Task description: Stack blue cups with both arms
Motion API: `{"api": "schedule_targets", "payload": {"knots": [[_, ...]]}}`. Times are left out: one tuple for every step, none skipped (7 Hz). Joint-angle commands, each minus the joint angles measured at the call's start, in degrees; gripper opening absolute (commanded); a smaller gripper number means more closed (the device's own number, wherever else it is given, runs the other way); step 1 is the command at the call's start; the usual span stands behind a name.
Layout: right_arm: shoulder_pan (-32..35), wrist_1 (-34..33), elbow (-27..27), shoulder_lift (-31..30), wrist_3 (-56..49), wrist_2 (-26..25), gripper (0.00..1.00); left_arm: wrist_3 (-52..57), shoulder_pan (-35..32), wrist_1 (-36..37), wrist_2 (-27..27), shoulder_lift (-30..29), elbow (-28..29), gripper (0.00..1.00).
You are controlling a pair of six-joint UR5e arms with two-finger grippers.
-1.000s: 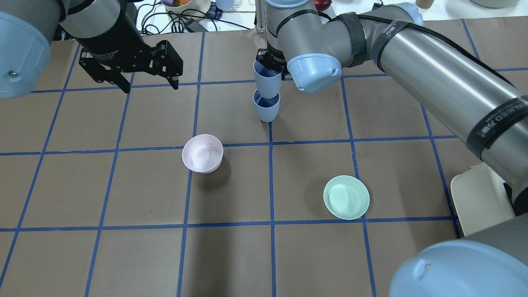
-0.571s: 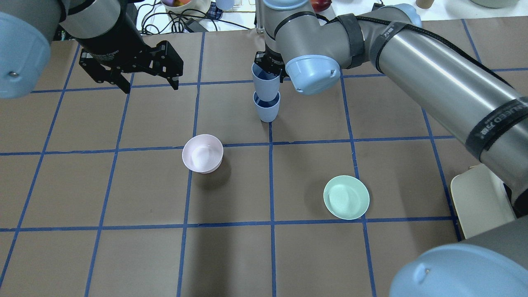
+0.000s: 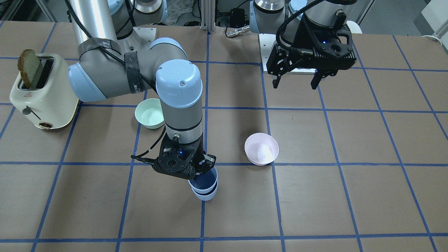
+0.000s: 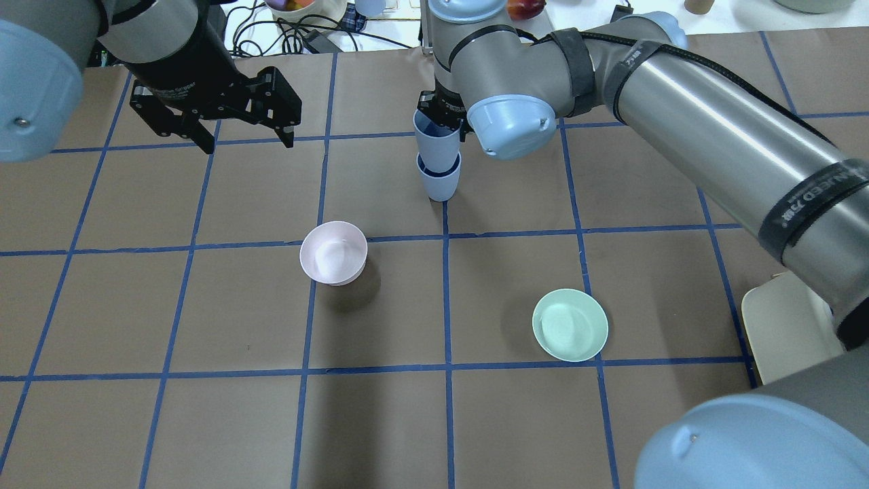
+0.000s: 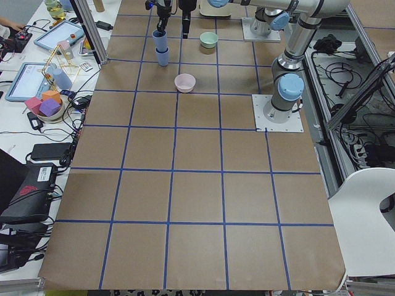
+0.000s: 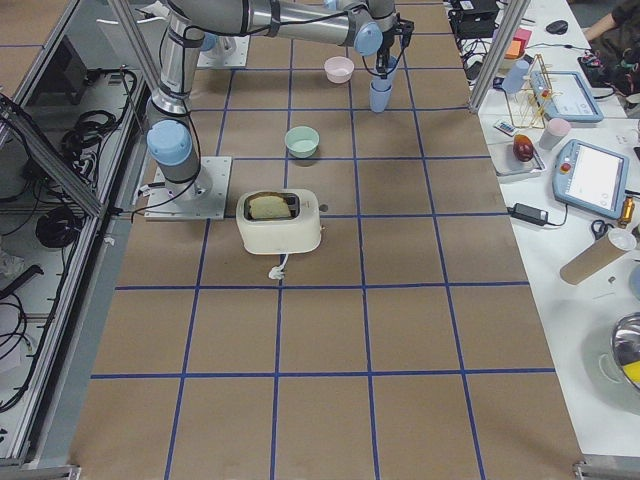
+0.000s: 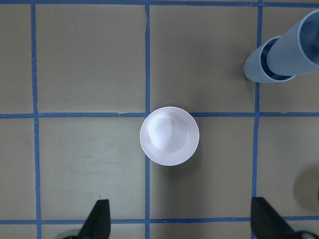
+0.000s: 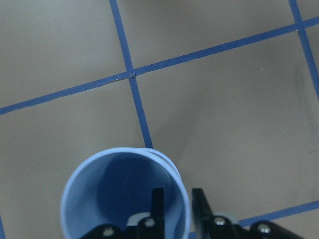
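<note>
On the table [image 4: 204, 305], the upper cup [image 4: 436, 139] sits upright, nested partway in the lower cup [image 4: 440, 182], at the far middle. The right gripper [image 8: 178, 206] straddles the upper cup's rim, one finger inside and one outside. The left gripper [image 4: 248, 144] hangs well to the stack's left. The left bowl [image 4: 333, 252] lies nearer the robot. The right bowl [image 4: 569, 324] lies nearer still. The toaster [image 3: 42, 92] stands to the right of the bowls, with bread [image 3: 29, 68] in its slot.

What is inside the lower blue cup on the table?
A second blue cup, partly nested, its rim gripped by the right end effector. The lower cup's floor is covered by it.
</note>
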Motion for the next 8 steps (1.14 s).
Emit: {"api": "schedule_targets", "payload": {"knots": [[-0.08, -0.17, -0.33, -0.36, -0.09, 0.25, 0.92, 0.0, 0.0, -0.05, 0.0, 0.13, -0.07, 1.0], [-0.43, 0.0, -0.68, -0.54, -0.26, 0.26, 0.97, -0.09, -0.08, -0.05, 0.0, 0.04, 0.01, 1.0], [-1.65, 0.79, -1.21, -1.06, -3.05, 0.26, 1.0, -0.09, -0.08, -0.05, 0.0, 0.04, -0.07, 1.0], [-2.71, 6.54, -2.52, -2.29, -6.38, 0.17, 1.0, -0.09, -0.08, -0.05, 0.08, 0.13, -0.07, 1.0], [-4.98, 12.34, -3.75, -3.6, -7.98, 0.43, 1.0, -0.09, -0.08, -0.05, 0.09, 0.13, -0.07, 1.0], [-7.97, 16.66, -3.76, -5.7, -12.96, 1.65, 1.0, -0.09, -0.08, -0.05, 0.09, 0.13, -0.16, 1.0], [-11.56, 21.4, -3.59, -8.86, -17.19, 1.75, 1.0, -0.09, -0.08, -0.05, 0.17, 0.13, -0.16, 1.0], [-14.56, 26.24, -3.32, -11.24, -22.97, 1.67, 1.0, -0.09, -0.08, -0.05, 0.09, 0.13, -0.16, 1.0]]}}
